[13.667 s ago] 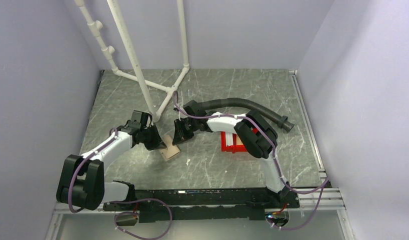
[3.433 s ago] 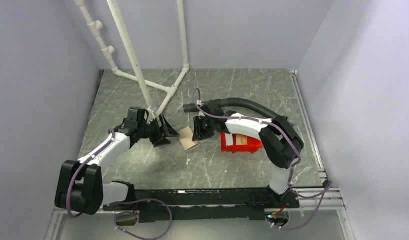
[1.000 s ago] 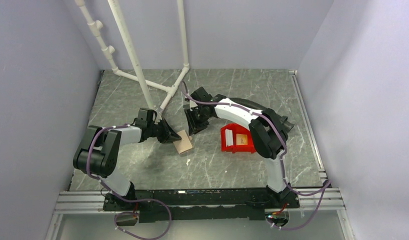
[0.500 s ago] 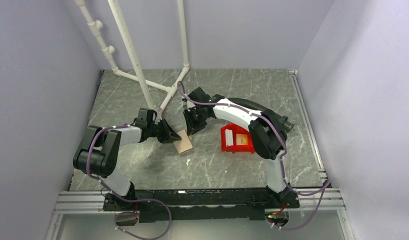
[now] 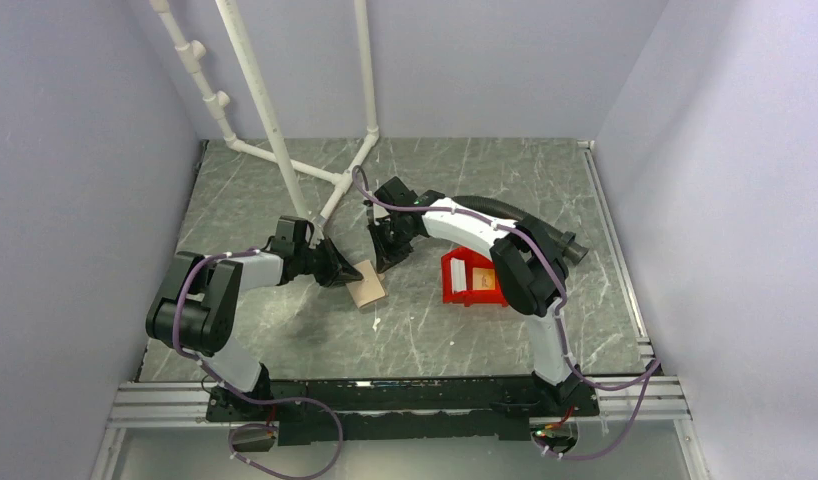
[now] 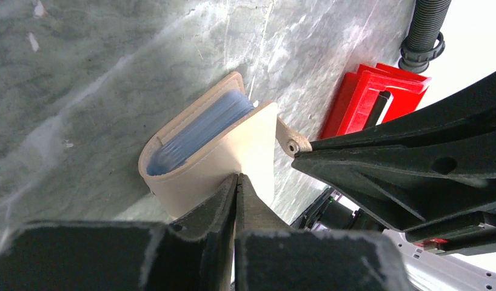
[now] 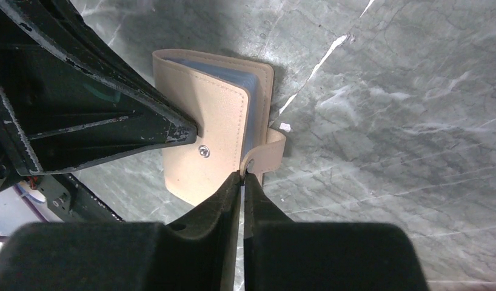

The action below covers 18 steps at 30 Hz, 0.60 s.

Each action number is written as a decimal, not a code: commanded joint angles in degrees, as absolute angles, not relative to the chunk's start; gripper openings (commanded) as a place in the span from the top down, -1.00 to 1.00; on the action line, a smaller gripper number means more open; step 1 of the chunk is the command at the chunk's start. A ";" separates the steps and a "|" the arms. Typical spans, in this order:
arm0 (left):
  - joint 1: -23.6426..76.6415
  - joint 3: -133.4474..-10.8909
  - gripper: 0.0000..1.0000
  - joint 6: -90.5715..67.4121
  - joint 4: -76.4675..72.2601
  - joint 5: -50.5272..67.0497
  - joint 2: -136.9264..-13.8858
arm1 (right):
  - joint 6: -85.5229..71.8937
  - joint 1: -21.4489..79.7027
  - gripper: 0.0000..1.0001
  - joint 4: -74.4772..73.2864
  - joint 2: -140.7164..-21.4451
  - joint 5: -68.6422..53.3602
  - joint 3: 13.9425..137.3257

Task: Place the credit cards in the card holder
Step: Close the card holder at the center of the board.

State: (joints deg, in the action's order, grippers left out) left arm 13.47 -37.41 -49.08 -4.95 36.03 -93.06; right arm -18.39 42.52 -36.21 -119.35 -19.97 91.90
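The tan card holder [image 5: 366,284] lies folded on the table, bluish inner pockets showing at its edge [image 6: 203,127]. My left gripper [image 5: 340,272] is shut, and its tips [image 6: 236,177] press against the front cover [image 7: 203,115] beside the round snap [image 7: 203,150]. My right gripper [image 5: 385,257] is shut on the holder's strap tab [image 7: 267,154], fingertips [image 7: 242,174] pinching its end. The credit cards, white [image 5: 455,281] and tan-orange [image 5: 482,280], stand in the red bin [image 5: 465,295] to the right.
A white pipe frame [image 5: 285,160] stands at the back left. A black corrugated hose [image 5: 505,207] lies behind the bin, its end also in the left wrist view [image 6: 424,36]. A small white scrap [image 5: 375,322] lies in front of the holder.
Over the last second almost nothing moved; the right arm's elbow shifted slightly left. Earlier, the holder slid right and turned, and both grippers closed in on it.
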 commanded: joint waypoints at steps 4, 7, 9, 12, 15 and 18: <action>14.33 -36.30 0.82 -44.08 -4.64 30.54 -93.50 | -17.85 42.55 1.00 -33.91 -116.86 -19.48 91.44; 14.33 -36.10 0.82 -44.53 -5.13 31.07 -93.45 | -15.12 42.46 1.00 -31.90 -115.49 -21.49 89.25; 14.33 -35.95 0.82 -44.72 -5.18 31.11 -93.07 | -13.01 42.26 1.00 -28.97 -114.04 -23.98 86.81; 14.33 -35.95 0.82 -44.63 -4.57 30.86 -92.46 | -8.83 42.23 1.00 -24.82 -111.70 -30.12 83.32; 14.26 -35.78 0.81 -44.71 -4.29 30.86 -91.88 | -7.69 41.95 1.00 -19.81 -109.82 -32.96 79.17; 14.24 -35.68 0.81 -44.61 -4.10 30.86 -91.55 | -7.91 41.92 1.00 -17.44 -110.66 -36.04 78.38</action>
